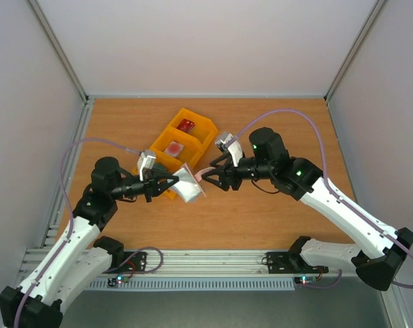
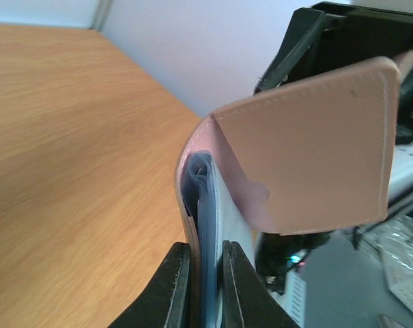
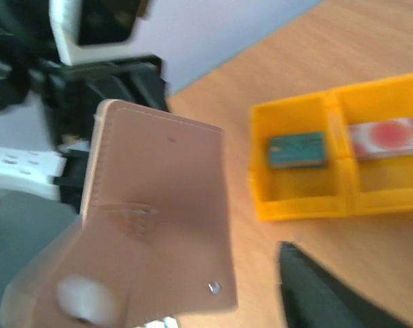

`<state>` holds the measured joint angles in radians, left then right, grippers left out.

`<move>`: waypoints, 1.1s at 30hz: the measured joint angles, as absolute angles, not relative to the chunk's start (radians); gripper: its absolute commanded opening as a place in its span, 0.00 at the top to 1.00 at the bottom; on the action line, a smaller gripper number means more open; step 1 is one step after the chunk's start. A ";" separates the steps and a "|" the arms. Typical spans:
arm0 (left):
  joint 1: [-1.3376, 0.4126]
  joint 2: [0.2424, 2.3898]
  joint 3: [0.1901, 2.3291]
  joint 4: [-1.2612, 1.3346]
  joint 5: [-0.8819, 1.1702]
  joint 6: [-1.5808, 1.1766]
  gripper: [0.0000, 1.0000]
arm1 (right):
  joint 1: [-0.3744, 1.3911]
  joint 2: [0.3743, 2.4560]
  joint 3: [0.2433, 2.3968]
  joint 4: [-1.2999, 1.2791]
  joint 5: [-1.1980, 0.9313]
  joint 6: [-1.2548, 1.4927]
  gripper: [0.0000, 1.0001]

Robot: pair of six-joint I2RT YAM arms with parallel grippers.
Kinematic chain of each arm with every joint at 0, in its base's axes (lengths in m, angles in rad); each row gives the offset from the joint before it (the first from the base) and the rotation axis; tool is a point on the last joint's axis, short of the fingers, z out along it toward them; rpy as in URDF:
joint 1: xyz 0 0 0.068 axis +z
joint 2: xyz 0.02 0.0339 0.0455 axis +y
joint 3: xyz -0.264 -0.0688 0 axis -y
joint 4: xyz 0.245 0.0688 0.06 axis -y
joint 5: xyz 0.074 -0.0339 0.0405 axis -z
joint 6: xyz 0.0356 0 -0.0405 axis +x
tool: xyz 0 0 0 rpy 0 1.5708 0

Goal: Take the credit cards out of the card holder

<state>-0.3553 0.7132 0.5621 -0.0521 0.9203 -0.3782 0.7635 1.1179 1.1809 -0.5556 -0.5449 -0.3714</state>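
Observation:
The card holder [image 1: 189, 184] hangs open above the table between both arms. My left gripper [image 1: 166, 184] is shut on one panel; in the left wrist view its fingers [image 2: 175, 287] clamp the taupe cover and pale blue pockets of the card holder [image 2: 308, 143]. My right gripper [image 1: 213, 176] is at the other flap and stands open. The right wrist view shows one finger [image 3: 308, 287] apart from the brown flap [image 3: 158, 205]. A teal card [image 3: 297, 149] and a whitish-pink card [image 3: 385, 135] lie in tray compartments. A dark red card [image 1: 186, 125] lies in the far compartment.
The yellow three-compartment tray [image 1: 166, 130] stands on the wooden table just behind the two grippers, well below the left one. Metal frame rails run along the table's left and near edges, and grey walls close in the sides.

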 measured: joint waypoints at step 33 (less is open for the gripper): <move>-0.374 0.746 0.623 -0.418 0.577 -0.131 1.00 | 1.187 1.575 1.310 -0.461 0.312 -0.347 0.02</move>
<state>-0.3744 0.7456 0.6228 -0.4175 0.5770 -0.1310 1.1873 1.5753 1.3098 -0.4606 0.3122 -0.3473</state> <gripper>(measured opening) 0.094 0.986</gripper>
